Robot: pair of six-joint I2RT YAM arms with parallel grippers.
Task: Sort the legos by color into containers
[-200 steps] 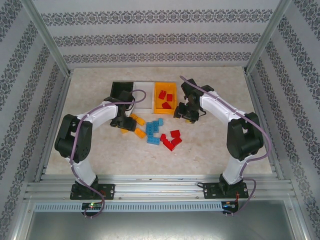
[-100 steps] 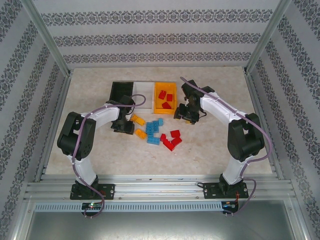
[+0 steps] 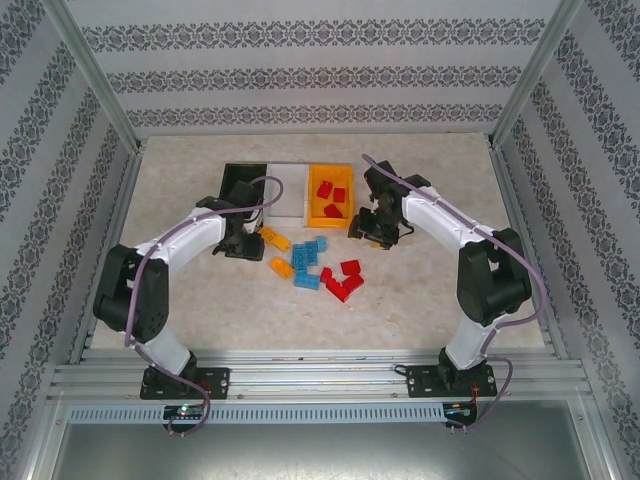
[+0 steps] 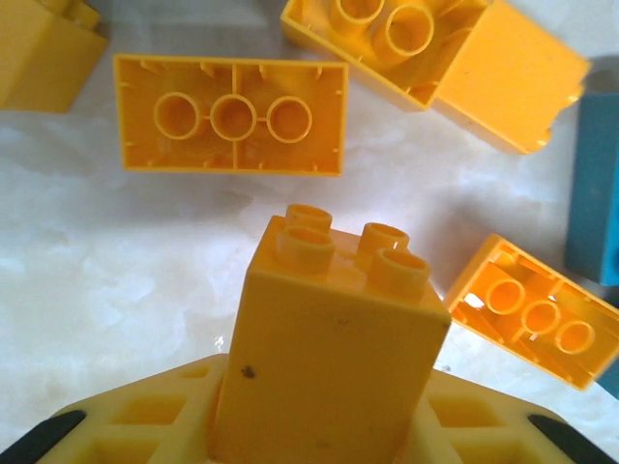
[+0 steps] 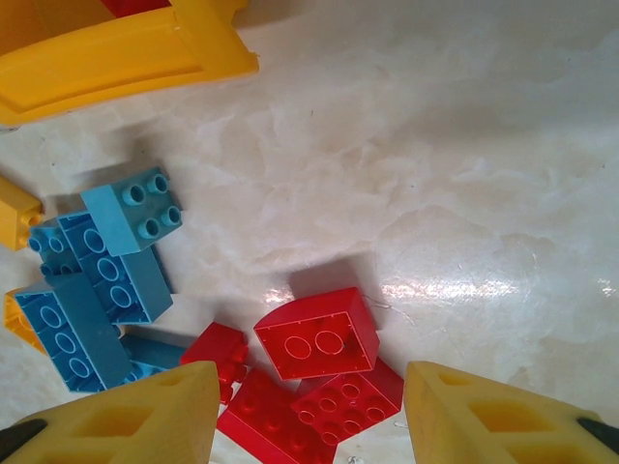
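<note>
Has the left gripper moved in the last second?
Yes, the left gripper, holding a yellow brick, shifted left, now in front of the black bin.

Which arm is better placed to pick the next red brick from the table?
Right. The right gripper is open and hangs above the small red studded plastic bricks on the table, near the orange plastic bin. The left gripper is shut on a yellow-orange studded brick.

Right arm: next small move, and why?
Likely lower the right gripper straight onto the red brick lying hollow side up below it. Its jaws stand open, the brick lines up with the gap between its fingers, and the orange bin nearby already holds red ones.
</note>
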